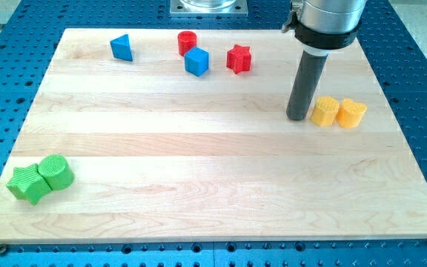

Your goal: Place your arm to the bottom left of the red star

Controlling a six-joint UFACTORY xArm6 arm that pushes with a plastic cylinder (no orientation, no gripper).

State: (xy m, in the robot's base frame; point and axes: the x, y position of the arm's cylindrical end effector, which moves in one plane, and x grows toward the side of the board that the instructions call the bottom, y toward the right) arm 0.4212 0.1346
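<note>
Rod: the dark rod comes down from the arm at the view's top right and stands straight on the wooden board (pixel 199 185).
Tip: my tip (pixel 298 118) rests on the board, in its right half, and touches no block.
Hand state: the arm carries no jaws, only this straight rod, so nothing is clamped or held.
Red star: the red star (pixel 239 58) lies up and to the left of the tip, well apart from it, near the board's top edge. The tip is therefore to the bottom right of the star.
Blue cube: the blue cube (pixel 196 61) sits farther left from the tip, near the star's left side, with a gap between them.
Red cylinder: the red cylinder (pixel 187 42) is just above the blue cube, very close to it; if they touch, I cannot tell.
Blue triangle: the blue triangular block (pixel 122 48) lies far to the upper left of the tip, alone.
Yellow pair: the first yellow block (pixel 325 111), of a hexagonal shape, is just beside the tip on its right, with a narrow gap. The yellow heart (pixel 352 113) touches it on the far side.
Green pair: the green star (pixel 27 184) and the green cylinder (pixel 55 172) lie together far to the lower left of the tip, touching each other.
</note>
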